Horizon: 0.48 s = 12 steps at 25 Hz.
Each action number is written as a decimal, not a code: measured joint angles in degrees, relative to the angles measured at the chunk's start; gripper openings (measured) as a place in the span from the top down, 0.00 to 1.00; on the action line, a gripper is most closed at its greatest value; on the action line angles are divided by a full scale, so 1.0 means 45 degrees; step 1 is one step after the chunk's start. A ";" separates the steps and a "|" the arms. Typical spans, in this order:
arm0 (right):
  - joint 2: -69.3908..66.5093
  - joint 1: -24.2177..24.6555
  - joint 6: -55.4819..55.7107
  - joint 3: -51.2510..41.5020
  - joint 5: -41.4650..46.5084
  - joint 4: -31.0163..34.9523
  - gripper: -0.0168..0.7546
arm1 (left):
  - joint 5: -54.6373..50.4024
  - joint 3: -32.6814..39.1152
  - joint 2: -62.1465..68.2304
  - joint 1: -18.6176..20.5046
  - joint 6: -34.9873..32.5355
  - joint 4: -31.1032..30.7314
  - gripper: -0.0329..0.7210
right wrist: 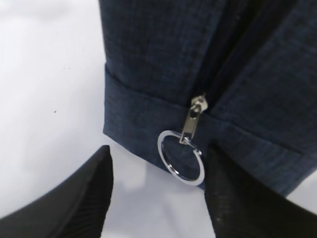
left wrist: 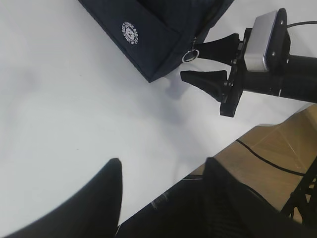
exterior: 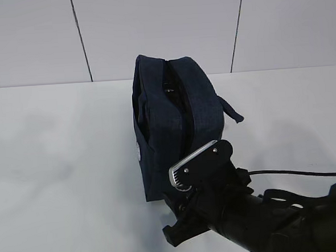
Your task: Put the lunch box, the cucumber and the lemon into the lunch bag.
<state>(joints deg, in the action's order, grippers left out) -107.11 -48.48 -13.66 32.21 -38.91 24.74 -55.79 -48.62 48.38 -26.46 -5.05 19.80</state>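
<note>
Lunch bag [exterior: 176, 125] ring pull [right wrist: 181, 157] between right gripper [right wrist: 158, 193] fingers (spread, untouched)

1. The right arm [exterior: 288, 221] is matte black, thick and rounded.
2. A silver-grey wrist camera [left wrist: 262, 37] in a rounded housing sits on a black bracket, with small silvery screws beside it.
3. A thin black cable [exterior: 296, 172] runs just behind the camera.
4. The right hand [left wrist: 200, 62] has two black, tapering, wedge-shaped fingers [right wrist: 74, 208] with finely ribbed faces.
</note>
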 joint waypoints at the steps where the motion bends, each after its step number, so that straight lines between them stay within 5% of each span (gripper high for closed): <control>1: -0.0027 0.0000 -0.0006 0.0071 0.0000 -0.0089 0.41 | 0.0000 0.0000 0.0000 0.0000 0.0000 0.0000 0.45; 12: -0.0129 0.0000 -0.0028 0.0234 -0.0044 -0.0464 0.70 | 0.0000 0.0000 0.0000 0.0000 0.0000 0.0000 0.45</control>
<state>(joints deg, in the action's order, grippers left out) -107.70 -48.48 -13.78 33.27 -39.11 22.65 -55.79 -48.62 48.38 -26.46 -5.05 19.80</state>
